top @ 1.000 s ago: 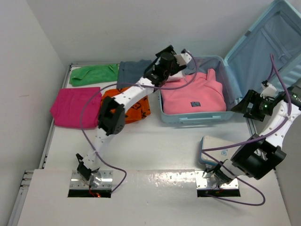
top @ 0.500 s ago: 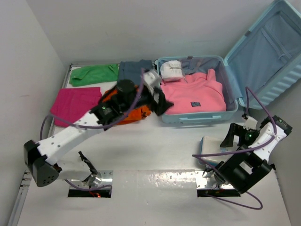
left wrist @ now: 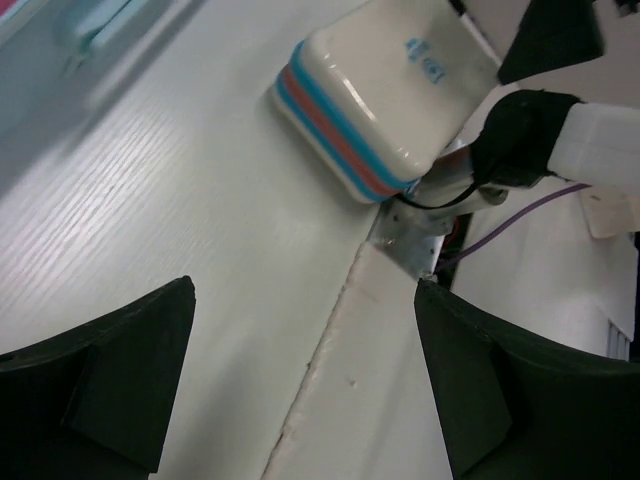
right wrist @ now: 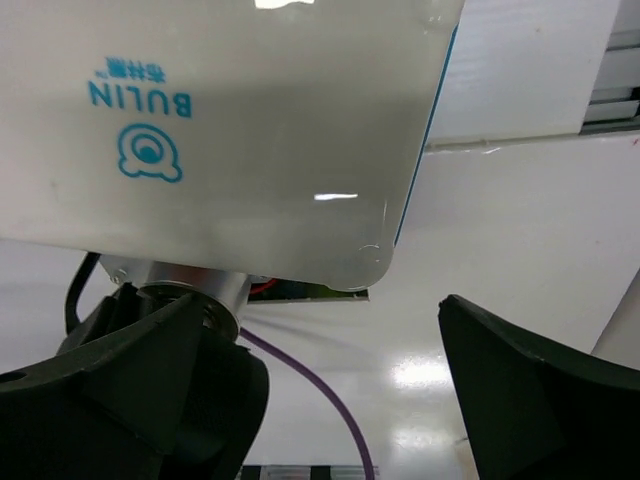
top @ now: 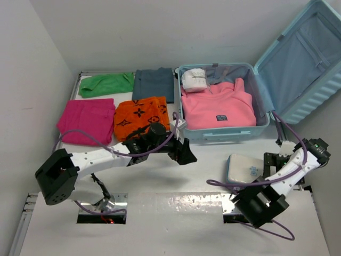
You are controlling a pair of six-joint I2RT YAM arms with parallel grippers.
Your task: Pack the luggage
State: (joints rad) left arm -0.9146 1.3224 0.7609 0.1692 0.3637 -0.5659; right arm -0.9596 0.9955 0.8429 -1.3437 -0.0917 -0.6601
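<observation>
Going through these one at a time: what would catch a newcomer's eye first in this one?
The open pale blue luggage at the far right dominates the top view, with a pink sweater filling its lower half. To its left, four folded pieces lie on the table: green cloth, grey cloth, magenta cloth and orange cloth. A white pouch sits near the right arm's base.

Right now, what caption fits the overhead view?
Pink sweater packed in suitcase; left gripper and right gripper open near white pouch.
</observation>
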